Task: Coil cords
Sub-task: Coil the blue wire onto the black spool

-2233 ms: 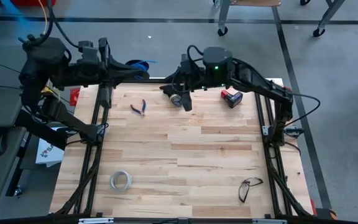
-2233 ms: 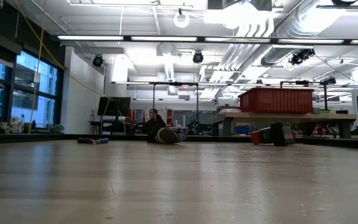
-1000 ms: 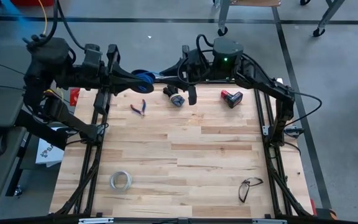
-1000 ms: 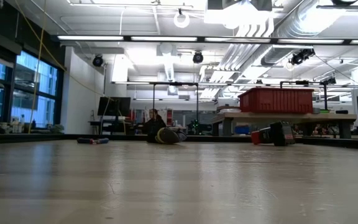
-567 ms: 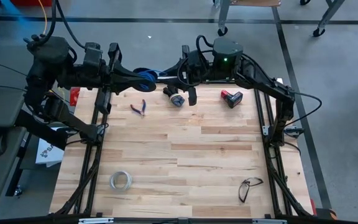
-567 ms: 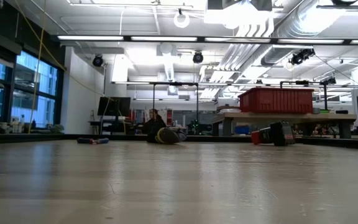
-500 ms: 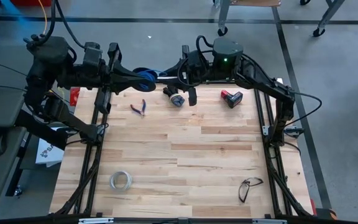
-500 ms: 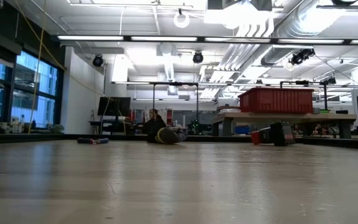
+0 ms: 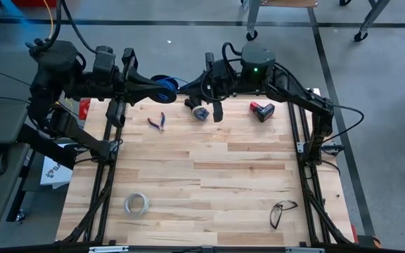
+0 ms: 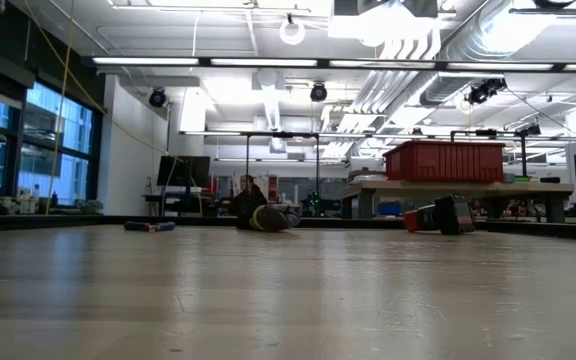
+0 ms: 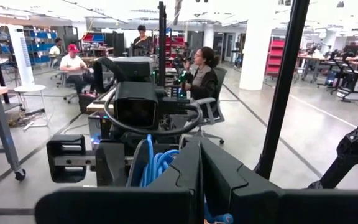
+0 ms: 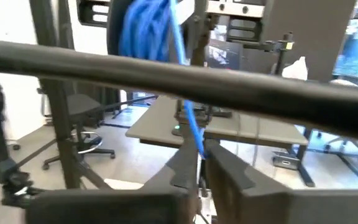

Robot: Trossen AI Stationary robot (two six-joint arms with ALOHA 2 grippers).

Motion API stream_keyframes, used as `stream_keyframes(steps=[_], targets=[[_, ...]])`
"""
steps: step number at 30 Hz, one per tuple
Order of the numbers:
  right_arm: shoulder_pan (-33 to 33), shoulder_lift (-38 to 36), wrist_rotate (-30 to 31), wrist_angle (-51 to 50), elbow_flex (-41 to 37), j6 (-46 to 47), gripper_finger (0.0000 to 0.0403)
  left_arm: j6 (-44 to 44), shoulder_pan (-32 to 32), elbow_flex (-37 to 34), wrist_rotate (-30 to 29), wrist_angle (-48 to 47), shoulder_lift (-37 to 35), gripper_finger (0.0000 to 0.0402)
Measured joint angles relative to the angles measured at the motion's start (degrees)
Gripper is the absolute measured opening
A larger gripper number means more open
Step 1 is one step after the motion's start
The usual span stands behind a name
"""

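Since two seconds back both arms have shifted: spool [image 9: 162,87] now sits between the two grippers at the far table edge, where before it was slightly further left and back, already at the left gripper's fingertips; over the last half second almost nothing moves in the high view; right fingers have drawn together meanwhile.

Left gripper [image 9: 155,88] closed on the spool, blue wire wound on it, seen close in the left wrist view [image 11: 156,163]; right gripper [image 9: 188,85] just beside it, fingers [image 12: 182,167] pinched on the thin blue wire [image 12: 190,127] that runs down from the spool [image 12: 143,28].

Reading: wire now held at both ends of a short span, so winding can likely go on; risk is the thin strand slipping from the pinch.

Pliers [image 9: 158,121], red battery [image 9: 261,110], tape ring [image 9: 137,204], glasses [image 9: 282,211] lie untouched on the table [image 9: 209,176].
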Motion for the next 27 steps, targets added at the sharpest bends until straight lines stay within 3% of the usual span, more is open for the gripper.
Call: stream_keyframes(steps=[3, 17, 27], targets=[[0.22, 0.0, 1.79, 0.0, -0.01, -0.52, 0.0008, -0.7, 0.01, 0.0, 0.01, 0.67, 0.35, 0.0005], [5.25, 0.0, 3.55, -2.56, 0.0, -2.21, 0.0001, 4.77, 0.1, -0.02, -9.01, 8.44, 4.71, 0.0005], [5.82, 0.2, 7.28, -2.36, 0.04, -3.77, 0.0001, -12.51, 0.06, -0.07, -6.51, 14.54, 6.43, 0.0005]])
